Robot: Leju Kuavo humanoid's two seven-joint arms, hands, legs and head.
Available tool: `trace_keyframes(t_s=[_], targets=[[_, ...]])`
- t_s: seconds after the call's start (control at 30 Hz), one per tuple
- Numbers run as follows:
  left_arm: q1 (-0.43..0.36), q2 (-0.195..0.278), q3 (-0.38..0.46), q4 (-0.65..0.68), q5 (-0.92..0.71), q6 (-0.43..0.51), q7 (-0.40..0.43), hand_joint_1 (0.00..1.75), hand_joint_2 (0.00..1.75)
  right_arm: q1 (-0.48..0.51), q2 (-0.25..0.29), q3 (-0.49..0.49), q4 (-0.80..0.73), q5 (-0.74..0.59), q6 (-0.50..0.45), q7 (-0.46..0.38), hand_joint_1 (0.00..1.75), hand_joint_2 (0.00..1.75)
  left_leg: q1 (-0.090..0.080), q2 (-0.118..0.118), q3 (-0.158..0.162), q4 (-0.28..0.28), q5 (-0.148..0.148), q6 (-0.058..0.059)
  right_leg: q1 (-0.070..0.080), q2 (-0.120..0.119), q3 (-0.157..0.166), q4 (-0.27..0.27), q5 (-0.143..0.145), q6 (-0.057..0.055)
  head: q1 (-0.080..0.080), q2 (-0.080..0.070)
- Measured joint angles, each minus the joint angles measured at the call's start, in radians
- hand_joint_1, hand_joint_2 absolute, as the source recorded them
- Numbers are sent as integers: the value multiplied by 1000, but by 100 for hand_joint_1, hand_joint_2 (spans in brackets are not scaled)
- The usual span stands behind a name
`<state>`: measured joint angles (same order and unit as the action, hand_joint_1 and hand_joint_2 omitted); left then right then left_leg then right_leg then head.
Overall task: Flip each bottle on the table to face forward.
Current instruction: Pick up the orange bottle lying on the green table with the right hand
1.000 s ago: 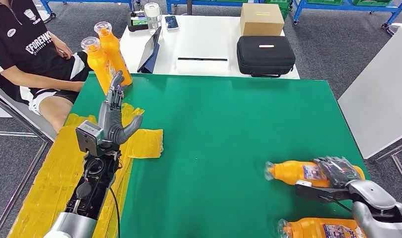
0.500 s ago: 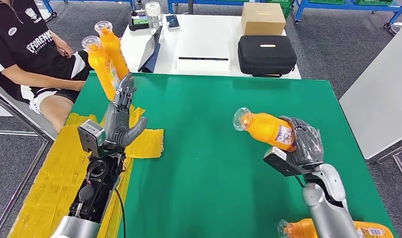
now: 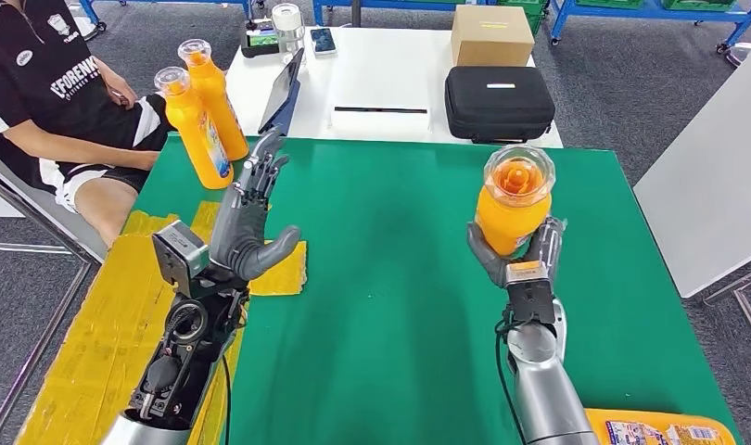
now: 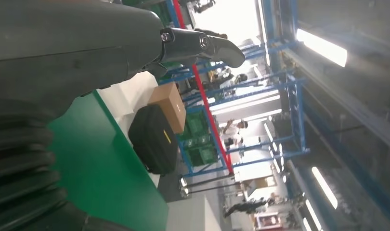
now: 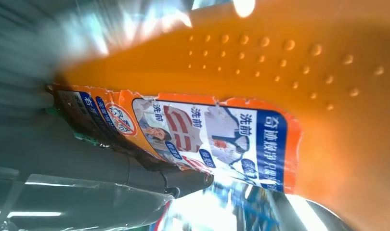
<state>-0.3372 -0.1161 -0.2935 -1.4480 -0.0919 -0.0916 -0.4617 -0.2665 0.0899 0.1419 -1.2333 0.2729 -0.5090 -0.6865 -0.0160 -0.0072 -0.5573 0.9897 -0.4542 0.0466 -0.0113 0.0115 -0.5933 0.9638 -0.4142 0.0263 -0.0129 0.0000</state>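
you are looking at a workshop or test hall of an industrial kind, not a home. at the upper edge of the head view stand blue metal racks on wheels (image 3: pixel 631 11), some with green crates (image 3: pixel 696 5) on them, over a grey carpet floor (image 3: pixel 622 83). the left wrist view shows the same blue racking (image 4: pixel 260 96) going high up, with long ceiling lights (image 4: pixel 323 45) and a red beam (image 4: pixel 207 101). in the centre lies a work table with a green mat (image 3: pixel 400 278); behind it, at upper centre, a white table (image 3: pixel 381 83) carries a black equipment case (image 3: pixel 499 102), a cardboard box (image 3: pixel 489 35) and a tablet (image 3: pixel 281 93). a person (image 3: pixel 47 93) sits at upper left.
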Motion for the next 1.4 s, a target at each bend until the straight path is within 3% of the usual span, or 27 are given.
trace_keyframes(t_s=[0.17,0.57,0.87,1.4], targets=[[-37,0,-54,8,-16,1,12,0,175,-25,46,54,6,-117,132,-6,175,175,0,0,0,0,0,0,0,0,0,0,0,0,0,0],[-85,-6,-127,31,-140,118,22,0,175,-142,131,180,125,-192,397,4,175,175,1,0,0,0,1,-1,0,0,0,0,0,0,0,0],[-90,-8,-128,55,-175,161,20,0,175,-167,150,238,171,-168,454,24,175,175,0,0,0,0,1,-1,0,0,0,0,0,0,0,0],[-51,-8,-128,73,-339,316,-32,0,175,-175,157,268,202,-135,452,37,175,175,0,-1,0,0,1,-1,0,0,0,0,0,0,0,0]])
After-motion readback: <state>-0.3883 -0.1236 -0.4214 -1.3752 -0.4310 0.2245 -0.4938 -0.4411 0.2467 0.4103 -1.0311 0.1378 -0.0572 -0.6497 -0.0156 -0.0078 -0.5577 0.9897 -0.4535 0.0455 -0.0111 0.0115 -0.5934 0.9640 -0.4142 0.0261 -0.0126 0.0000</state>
